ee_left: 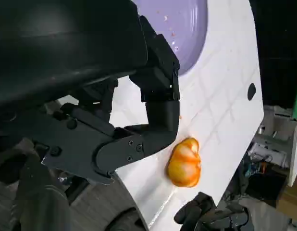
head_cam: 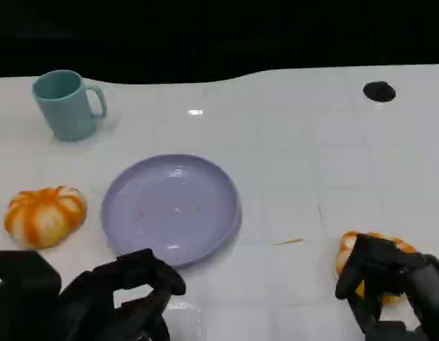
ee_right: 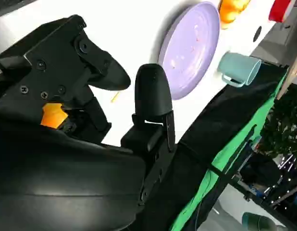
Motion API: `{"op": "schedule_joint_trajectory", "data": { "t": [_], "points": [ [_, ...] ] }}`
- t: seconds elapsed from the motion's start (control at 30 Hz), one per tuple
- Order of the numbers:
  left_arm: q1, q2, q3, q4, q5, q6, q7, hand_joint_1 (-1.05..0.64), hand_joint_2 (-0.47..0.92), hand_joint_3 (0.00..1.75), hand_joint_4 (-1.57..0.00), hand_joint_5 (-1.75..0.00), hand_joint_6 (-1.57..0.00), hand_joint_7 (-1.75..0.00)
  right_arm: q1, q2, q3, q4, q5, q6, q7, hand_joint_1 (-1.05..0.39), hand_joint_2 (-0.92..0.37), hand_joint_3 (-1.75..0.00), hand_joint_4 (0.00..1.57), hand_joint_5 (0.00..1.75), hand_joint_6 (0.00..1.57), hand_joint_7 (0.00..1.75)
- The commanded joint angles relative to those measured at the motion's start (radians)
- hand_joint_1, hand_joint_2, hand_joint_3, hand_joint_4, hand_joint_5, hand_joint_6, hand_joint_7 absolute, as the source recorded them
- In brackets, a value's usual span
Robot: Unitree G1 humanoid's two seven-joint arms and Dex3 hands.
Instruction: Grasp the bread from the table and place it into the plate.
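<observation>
Right hand (head_cam: 390, 284) is hovering over the round orange-glazed bread roll (head_cam: 347, 250) on the white tabletop (head_cam: 290, 163), well right of the lavender round plate (head_cam: 226, 213); left hand (head_cam: 127, 295) is hanging empty, fingers closed.

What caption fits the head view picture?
Right hand over one bread; purple plate waits empty.

Left hand (head_cam: 123, 295) and right hand (head_cam: 390, 280) are showing matte black, blocky finger segments; small screws are dotting the casings in both wrist views.
</observation>
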Motion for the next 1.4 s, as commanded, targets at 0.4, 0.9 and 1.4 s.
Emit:
{"op": "schedule_joint_trajectory", "data": {
  "t": [0.4,0.9,1.4],
  "points": [
    [0.001,0.009,0.01,0.008,-0.006,-0.004,-0.004,-0.35,0.84,0.71,-0.7,-1.75,-0.61,-1.44,0.0,-0.011,-0.006,0.004,0.007,-0.002,0.001,-0.06,-0.44,-1.23,0.95,1.75,0.75,1.55],
    [-0.001,0.011,0.008,0.017,0.0,-0.012,-0.008,-0.36,0.83,0.7,-0.7,-1.75,-0.61,-1.43,0.003,-0.006,-0.011,-0.015,0.022,0.022,0.008,-0.03,-0.46,-1.19,0.81,1.73,0.73,1.41],
    [0.001,0.011,0.015,0.024,-0.008,-0.013,-0.012,-0.37,0.83,0.69,-0.7,-1.75,-0.63,-1.41,-0.025,-0.128,0.0,-0.078,-0.377,-0.013,-0.069,-0.23,-0.35,-0.92,0.61,1.28,0.67,0.87]
  ]
}}
